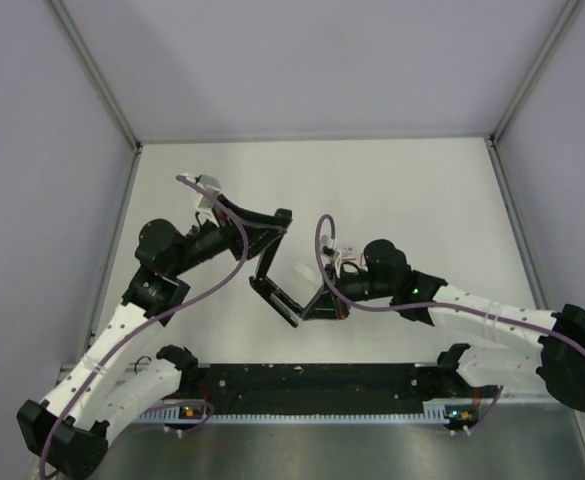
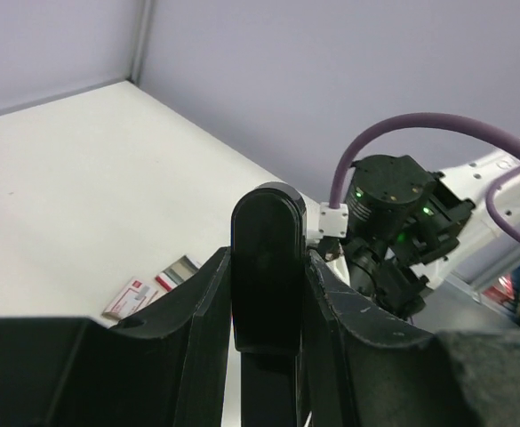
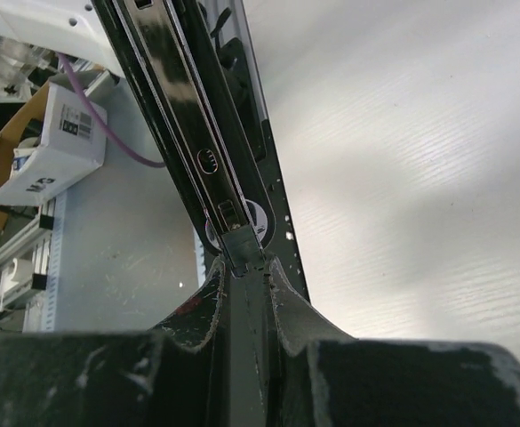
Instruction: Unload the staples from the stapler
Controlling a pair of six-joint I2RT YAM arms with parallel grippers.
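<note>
The black stapler (image 1: 268,272) hangs open in a V above the table, between my two grippers. My left gripper (image 1: 275,226) is shut on its upper arm. In the left wrist view the fingers (image 2: 202,302) clamp that arm's rounded black end (image 2: 268,222). My right gripper (image 1: 319,304) is shut on the lower end. In the right wrist view the jaws (image 3: 244,267) pinch a narrow part of the stapler, and its slotted metal rail (image 3: 184,133) runs up and away. I cannot make out any staples.
A small white box with a pink mark (image 2: 140,298) lies on the table to the right of the stapler, with a grey-and-red piece (image 2: 178,271) beside it; it also shows from above (image 1: 300,272). Grey walls enclose the table. A cardboard box (image 3: 46,142) sits off the table.
</note>
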